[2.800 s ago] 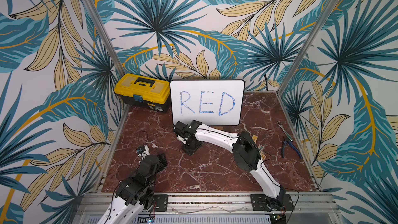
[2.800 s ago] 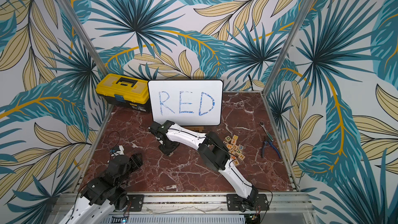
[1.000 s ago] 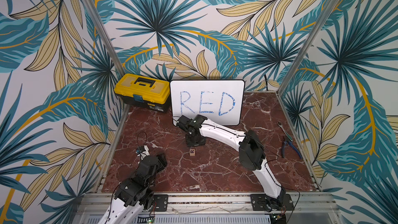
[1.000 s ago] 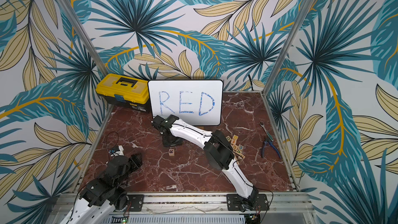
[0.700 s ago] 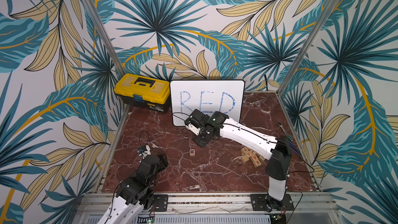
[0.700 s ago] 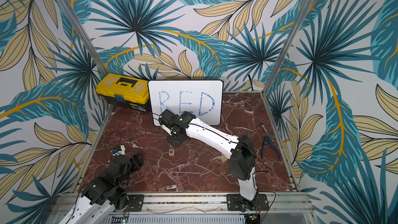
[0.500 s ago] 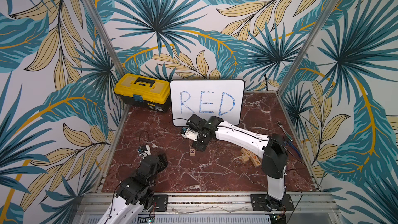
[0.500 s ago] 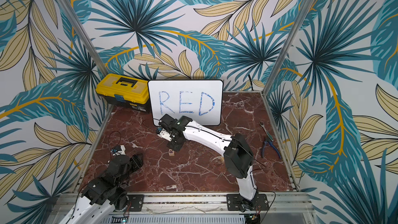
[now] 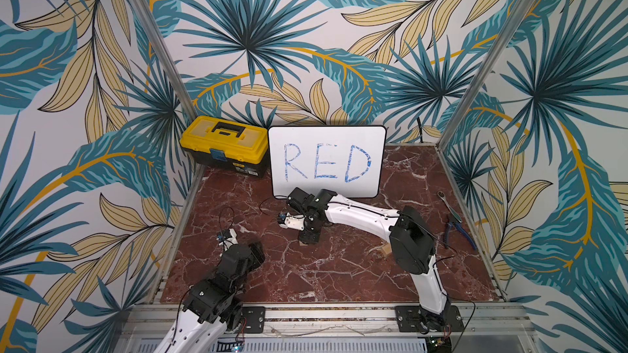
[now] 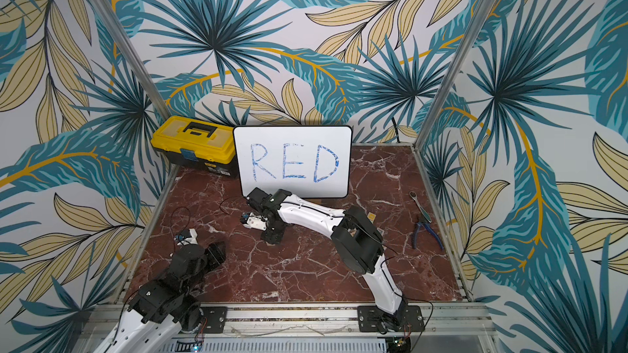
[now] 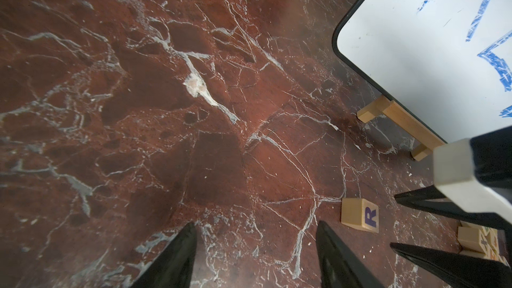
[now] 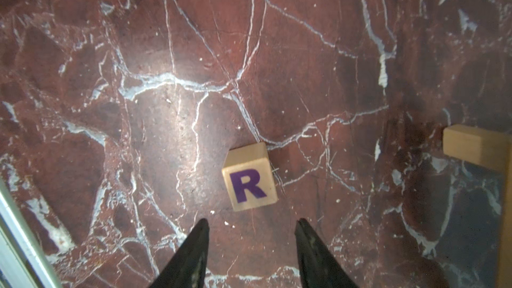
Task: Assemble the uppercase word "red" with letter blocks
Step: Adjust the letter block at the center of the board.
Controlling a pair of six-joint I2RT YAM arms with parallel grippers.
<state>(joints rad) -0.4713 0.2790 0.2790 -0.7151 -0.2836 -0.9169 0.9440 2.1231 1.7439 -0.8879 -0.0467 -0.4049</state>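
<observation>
Hovering near pale wooden R cube (image 12: pixel 250 180) on veined marble (image 12: pixel 166 51), right gripper (image 12: pixel 252 220) (tapered jaws parted, empty)

Ahead of my right gripper (image 12: pixel 252 220), the block (image 12: pixel 250 180) is smooth pale wood. I see a glossy, veined stone table (image 12: pixel 138 106).

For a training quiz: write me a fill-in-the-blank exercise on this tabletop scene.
The wooden block lying free on the marble table shows the letter ___. The whiteboard reads ___ in blue handwriting. The toolbox beside the whiteboard has a ___ lid. The right gripper is ___, holding nothing.
Missing words: R; RED; yellow; open.
</observation>
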